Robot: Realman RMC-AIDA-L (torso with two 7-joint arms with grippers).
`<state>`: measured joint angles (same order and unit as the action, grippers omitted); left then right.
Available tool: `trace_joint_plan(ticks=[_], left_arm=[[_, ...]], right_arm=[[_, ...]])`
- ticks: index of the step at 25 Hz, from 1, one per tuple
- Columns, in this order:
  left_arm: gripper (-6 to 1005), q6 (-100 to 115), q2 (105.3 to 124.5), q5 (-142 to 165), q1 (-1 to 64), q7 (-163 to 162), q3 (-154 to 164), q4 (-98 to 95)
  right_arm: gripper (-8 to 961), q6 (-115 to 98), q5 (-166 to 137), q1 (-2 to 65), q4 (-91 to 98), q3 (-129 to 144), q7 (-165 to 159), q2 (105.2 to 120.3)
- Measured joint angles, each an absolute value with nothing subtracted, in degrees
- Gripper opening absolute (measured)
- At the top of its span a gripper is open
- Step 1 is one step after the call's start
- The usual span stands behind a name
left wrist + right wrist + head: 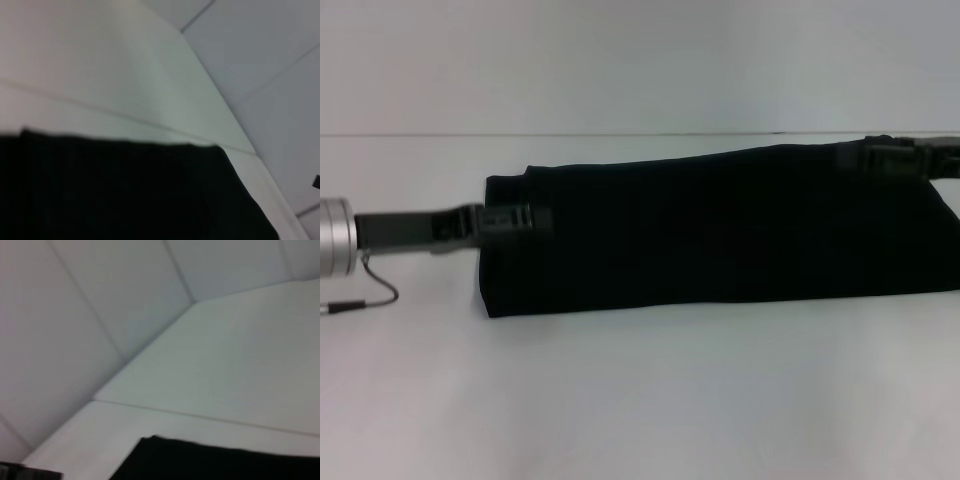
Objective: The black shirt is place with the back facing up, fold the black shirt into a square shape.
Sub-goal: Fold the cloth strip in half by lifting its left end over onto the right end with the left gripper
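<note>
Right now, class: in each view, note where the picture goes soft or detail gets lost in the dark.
Head view: the black shirt is one flat dark mass hiding its folds; left gripper and right gripper smear at its edges. Left wrist view: soft throughout. Right wrist view: equally soft, cloth featureless.

Shirt (720, 230) on table (640, 400) — midway

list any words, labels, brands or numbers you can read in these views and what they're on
None can be read in any view.
The black shirt shows only plain dark fabric; no letters are visible.
The left tool and right tool, both at the shirt's edges, carry no legible marks.
The white table is unmarked.
</note>
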<state>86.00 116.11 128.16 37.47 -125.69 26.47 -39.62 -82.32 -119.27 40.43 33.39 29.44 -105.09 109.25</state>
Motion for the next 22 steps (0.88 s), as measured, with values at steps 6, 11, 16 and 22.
trace_joint_plan(ticks=[6,11,16,22], left_arm=[[890,90.4,116.05,135.0,37.8,-133.7,26.9,-38.5],[891,91.2,115.25,137.7,39.7,-141.6,27.1,-34.8],[891,88.7,115.01,139.3,40.5,-150.4,27.1,-33.0],[890,85.1,115.06,139.3,40.1,-158.3,26.5,-30.8]], right_arm=[[806,-83.2,-118.9,39.5,33.6,29.5,-104.8,109.82],[806,-82.5,-118.4,39.7,33.6,29.2,-104.7,109.75],[805,-81.0,-117.8,40.1,33.7,29.0,-104.7,109.72],[805,-79.7,-116.7,40.4,33.9,29.0,-104.8,109.81]])
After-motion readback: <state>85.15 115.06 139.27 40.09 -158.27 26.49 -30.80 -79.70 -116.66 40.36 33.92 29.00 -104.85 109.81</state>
